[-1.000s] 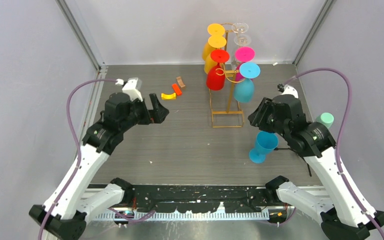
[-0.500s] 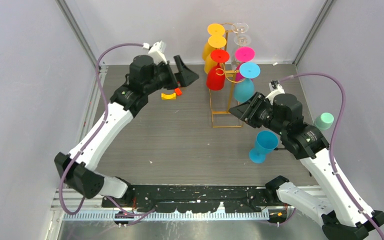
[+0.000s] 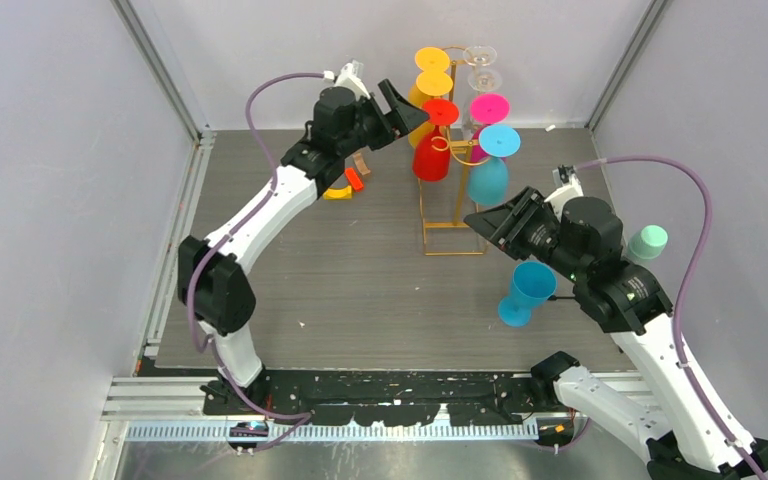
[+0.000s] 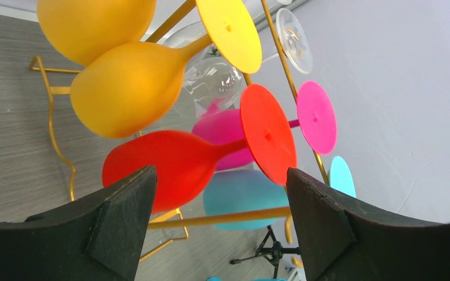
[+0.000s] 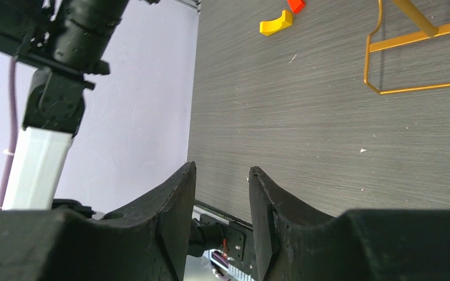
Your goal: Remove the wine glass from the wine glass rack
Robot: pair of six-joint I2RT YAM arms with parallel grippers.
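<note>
The gold wire wine glass rack [image 3: 457, 205] stands at the back middle with several glasses hanging upside down on its hooks: two orange [image 3: 427, 92], a red [image 3: 431, 152], a pink [image 3: 488, 108], a cyan [image 3: 487, 178] and two clear ones [image 3: 480, 66]. My left gripper [image 3: 415, 111] is open and empty, just left of the red glass's foot. In the left wrist view its gripper [image 4: 220, 175] has the red glass [image 4: 164, 167] and the rack's upright [image 4: 222, 218] framed between the fingers. My right gripper [image 3: 482, 222] hovers by the rack's base, jaws slightly apart and empty, as the right wrist view [image 5: 221, 170] shows.
A blue glass [image 3: 526, 293] stands on the table in front of my right arm, and a mint cup [image 3: 648, 241] sits at the far right. Small yellow [image 3: 337, 192], red [image 3: 354, 180] and brown [image 3: 362, 163] pieces lie left of the rack.
My left arm has swung up and right from the table's left side to the red glass on the rack. My right gripper has shifted slightly left toward the rack's base.
</note>
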